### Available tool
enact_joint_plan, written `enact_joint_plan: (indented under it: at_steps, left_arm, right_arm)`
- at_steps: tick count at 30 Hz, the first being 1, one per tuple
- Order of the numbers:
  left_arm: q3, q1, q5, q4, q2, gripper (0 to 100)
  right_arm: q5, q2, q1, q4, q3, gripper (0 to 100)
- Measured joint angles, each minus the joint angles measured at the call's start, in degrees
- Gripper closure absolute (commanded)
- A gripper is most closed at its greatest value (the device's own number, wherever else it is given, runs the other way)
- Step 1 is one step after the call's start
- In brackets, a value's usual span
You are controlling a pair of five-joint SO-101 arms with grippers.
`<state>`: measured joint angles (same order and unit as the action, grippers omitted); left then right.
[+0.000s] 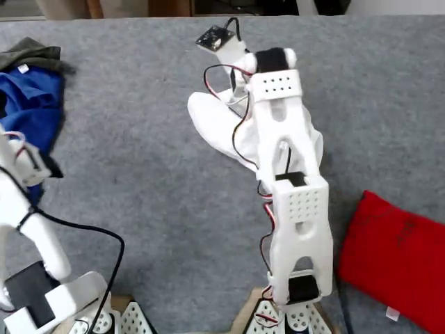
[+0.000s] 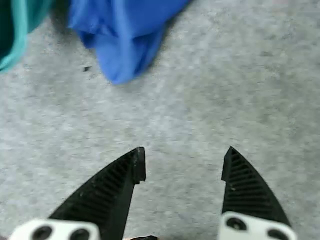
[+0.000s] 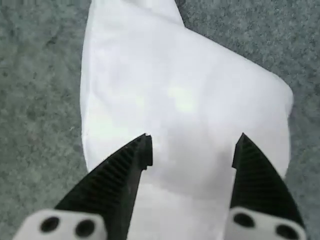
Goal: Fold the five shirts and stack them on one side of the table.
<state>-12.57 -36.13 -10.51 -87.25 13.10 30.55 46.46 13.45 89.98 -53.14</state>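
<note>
White shirt [image 1: 212,125] lies at mid-table beneath the right gripper [image 3: 194,145], whose jaws are spread wide just above the cloth; the left gripper [image 2: 185,155], jaws also parted, hangs over the grey table [image 1: 139,181] near a crumpled blue shirt [image 2: 125,35], while a folded red shirt [image 1: 396,254] sits towards the table's right edge

Table top [image 1: 139,174] is covered w/ grey felt-like cloth: matt, fuzzy, a bit rough. White shirt [image 3: 185,100] is smooth soft cloth, no shine. Blue shirt [image 2: 125,35] looks like thinner, slicker fabric w/ a faint sheen on the folds. Red shirt [image 1: 396,250] and olive shirt [image 1: 31,52] are dull matt cloth. Right arm [image 1: 299,209] & left arm [image 1: 28,229] are white plastic, matt, some panels dotted w/ small holes. Left gripper [image 2: 185,152] and right gripper [image 3: 194,137] have black plastic fingers [image 2: 115,185], ribbed on the inner faces, low gloss. Black cable [image 1: 83,229] has a smooth rubbery-looking jacket.
</note>
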Motion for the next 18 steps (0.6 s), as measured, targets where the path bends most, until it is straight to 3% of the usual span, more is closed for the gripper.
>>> enact_joint_plan:
  at_steps: [5, 8, 15, 18]
  left_arm:
    - [-0.26, 7.03, 3.52, 0.18, 0.0, 74]
    - [-0.26, 9.49, 4.75, 2.55, 0.0, 74]
    - [-0.26, 10.11, 6.07, 5.63, 0.0, 74]
    - [-0.26, 10.11, 6.07, 5.63, 0.0, 74]
  right_arm:
    - [-1.05, 9.76, -0.18, -3.08, -0.62, 99.6]
    - [-1.14, 13.98, -0.26, -3.08, -3.69, 99.4]
    - [0.09, 15.56, -0.18, 10.11, -16.26, 99.5]
    - [0.09, 15.12, -0.18, 11.25, -17.05, 99.5]
